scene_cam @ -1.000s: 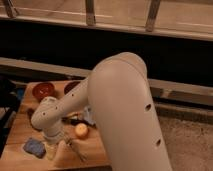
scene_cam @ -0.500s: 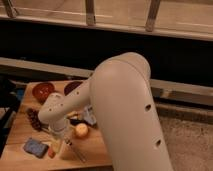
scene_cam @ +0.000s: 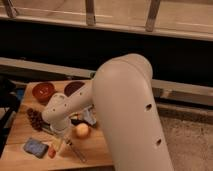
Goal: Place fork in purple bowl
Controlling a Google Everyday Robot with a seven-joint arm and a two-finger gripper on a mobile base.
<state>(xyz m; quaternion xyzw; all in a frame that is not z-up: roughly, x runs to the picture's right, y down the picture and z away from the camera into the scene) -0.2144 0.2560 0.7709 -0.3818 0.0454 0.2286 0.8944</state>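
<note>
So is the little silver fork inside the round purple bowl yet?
No, the thin silver fork lies on the wooden table beside the robot's hand, and the round purple bowl sits away at the back.

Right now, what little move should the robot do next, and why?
Probably ease the gripper down onto the fork, which lies on the table close beside it near the front edge. The purple bowl sits at the far side, partly behind the arm, so grasping comes first.

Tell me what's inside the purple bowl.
Inside the purple bowl only dark shows, nothing seen; the arm covers its near right part. The gripper is low over the table.
</note>
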